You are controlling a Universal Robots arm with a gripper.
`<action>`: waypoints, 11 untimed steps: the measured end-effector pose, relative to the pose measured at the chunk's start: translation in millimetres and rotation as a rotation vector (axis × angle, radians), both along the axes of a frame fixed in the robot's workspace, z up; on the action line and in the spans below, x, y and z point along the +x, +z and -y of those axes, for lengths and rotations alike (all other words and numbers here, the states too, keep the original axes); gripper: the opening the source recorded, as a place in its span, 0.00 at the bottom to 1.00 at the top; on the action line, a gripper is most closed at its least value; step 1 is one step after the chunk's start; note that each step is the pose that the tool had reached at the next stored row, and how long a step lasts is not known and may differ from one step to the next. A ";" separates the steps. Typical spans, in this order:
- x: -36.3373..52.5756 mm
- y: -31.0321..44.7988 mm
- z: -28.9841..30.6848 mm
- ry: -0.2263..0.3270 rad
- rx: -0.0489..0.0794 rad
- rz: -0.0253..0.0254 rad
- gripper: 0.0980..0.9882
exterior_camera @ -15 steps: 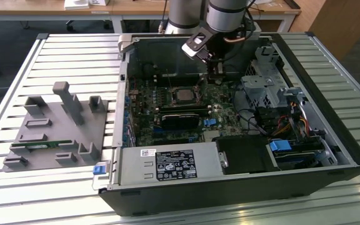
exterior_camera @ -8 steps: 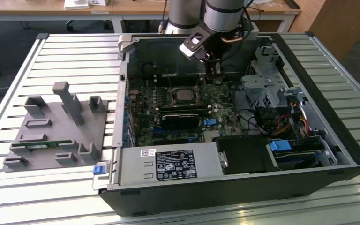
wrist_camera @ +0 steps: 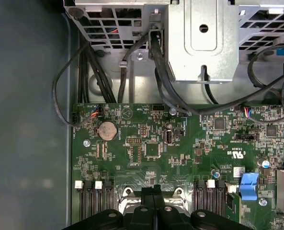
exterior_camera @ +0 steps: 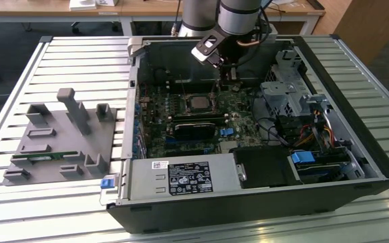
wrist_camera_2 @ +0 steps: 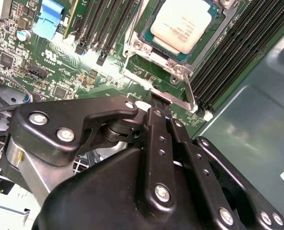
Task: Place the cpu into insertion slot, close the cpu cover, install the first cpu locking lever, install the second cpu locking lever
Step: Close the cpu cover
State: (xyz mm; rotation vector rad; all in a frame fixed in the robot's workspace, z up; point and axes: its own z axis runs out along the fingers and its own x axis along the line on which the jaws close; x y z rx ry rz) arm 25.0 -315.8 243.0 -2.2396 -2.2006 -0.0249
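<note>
One cpu [wrist_camera_2: 185, 24] under shut cpu cover [wrist_camera_2: 155, 56]; clenched fingers [wrist_camera_2: 153, 124] meet locking lever [wrist_camera_2: 137, 79], cpu's 1 o'clock in exterior view, likely to push it.

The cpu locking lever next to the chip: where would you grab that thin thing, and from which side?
Probably the locking lever's bent free end, which juts out beside the memory slots; its long run hugs the cpu cover. Come down from above, with the fingers set across the thin rod.

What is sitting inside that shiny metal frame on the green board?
The cpu: its pale silver top shows through the square window of the cpu cover, which frames it. Whatever lies under the chip is covered by it and cannot be seen.
</note>
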 end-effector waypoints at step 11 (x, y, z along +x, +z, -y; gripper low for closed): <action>-6.4 -0.2 0.0 0.000 0.000 0.0000 0.01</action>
